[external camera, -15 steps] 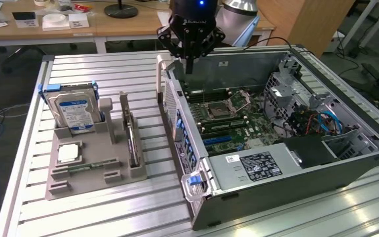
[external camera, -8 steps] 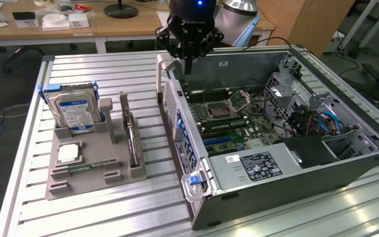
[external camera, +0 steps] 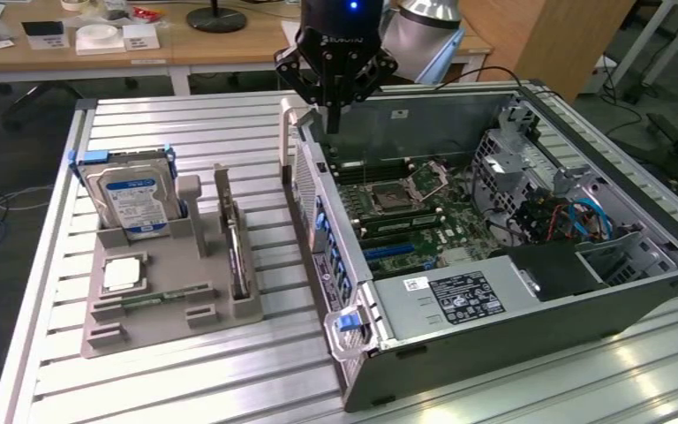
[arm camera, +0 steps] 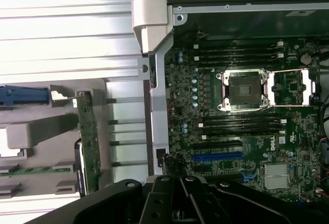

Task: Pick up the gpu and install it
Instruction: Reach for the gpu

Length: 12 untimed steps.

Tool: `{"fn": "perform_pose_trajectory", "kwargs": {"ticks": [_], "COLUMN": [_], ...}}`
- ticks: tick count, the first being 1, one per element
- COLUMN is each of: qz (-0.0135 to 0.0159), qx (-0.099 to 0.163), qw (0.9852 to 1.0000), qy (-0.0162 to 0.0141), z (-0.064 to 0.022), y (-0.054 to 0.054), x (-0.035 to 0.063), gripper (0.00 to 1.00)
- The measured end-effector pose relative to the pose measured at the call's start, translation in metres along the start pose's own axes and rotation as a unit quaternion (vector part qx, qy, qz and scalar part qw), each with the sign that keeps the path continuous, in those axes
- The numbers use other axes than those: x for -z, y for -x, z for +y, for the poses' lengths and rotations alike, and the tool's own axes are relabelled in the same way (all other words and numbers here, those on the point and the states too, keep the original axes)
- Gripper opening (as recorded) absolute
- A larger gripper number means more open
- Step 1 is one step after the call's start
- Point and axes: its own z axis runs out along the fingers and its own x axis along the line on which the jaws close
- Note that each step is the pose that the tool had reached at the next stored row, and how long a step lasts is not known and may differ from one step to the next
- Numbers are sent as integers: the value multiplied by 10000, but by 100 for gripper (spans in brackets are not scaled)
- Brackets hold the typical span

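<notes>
The gpu [external camera: 237, 258] is a thin dark card standing on edge in a slot of the grey parts holder [external camera: 162, 331], at the exterior view's left of the open computer case [external camera: 621, 291]. In the wrist view the gpu [arm camera: 86, 142] shows edge-on with a greenish-brown face. My black gripper [external camera: 331, 122] hangs shut and empty above the case's far corner, well apart from the gpu. In the wrist view the gripper [arm camera: 181, 185] is over the case wall, with the motherboard [arm camera: 247, 131] and its blue card slot [arm camera: 218, 156] beside it.
The holder also carries an upright hard drive with a blue-white label [external camera: 137, 199], a square chip [external camera: 121, 274] and a narrow green memory stick [external camera: 151, 299]. Everything sits on a slatted metal table [external camera: 198, 124]. Desks with clutter stand behind [external camera: 103, 40].
</notes>
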Motion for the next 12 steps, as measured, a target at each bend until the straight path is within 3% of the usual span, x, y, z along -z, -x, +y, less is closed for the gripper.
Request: {"fn": "perform_pose_trajectory", "kwargs": {"ticks": [12], "qz": [0], "qx": [0], "qw": [10000], "qy": [0], "z": [-16], "y": [-38], "x": [2], "gripper": [11]}}
